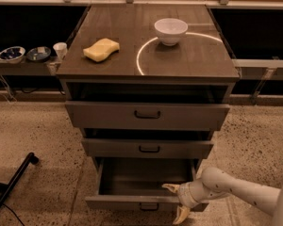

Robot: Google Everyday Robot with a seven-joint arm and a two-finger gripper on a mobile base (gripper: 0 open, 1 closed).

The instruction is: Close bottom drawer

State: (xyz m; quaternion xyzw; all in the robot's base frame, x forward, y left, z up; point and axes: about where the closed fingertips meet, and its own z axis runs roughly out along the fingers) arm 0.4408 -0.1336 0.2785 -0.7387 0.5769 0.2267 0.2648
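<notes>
Judged btm drawer (118, 202) rigid, light, free-sliding, pulled well out; saw gripper (178, 201) at front's right end, fingers (172, 188) spread astride it; best pushed flat nr handle (149, 206).

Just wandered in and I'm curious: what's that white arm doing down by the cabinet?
A robot arm reaches from the lower right to the bottom drawer, which stands pulled well out. Its pincer is at the right end of the drawer's front, spread open, one finger above the front's edge, one below. A yellow sponge and white bowl sit on the cabinet top.
</notes>
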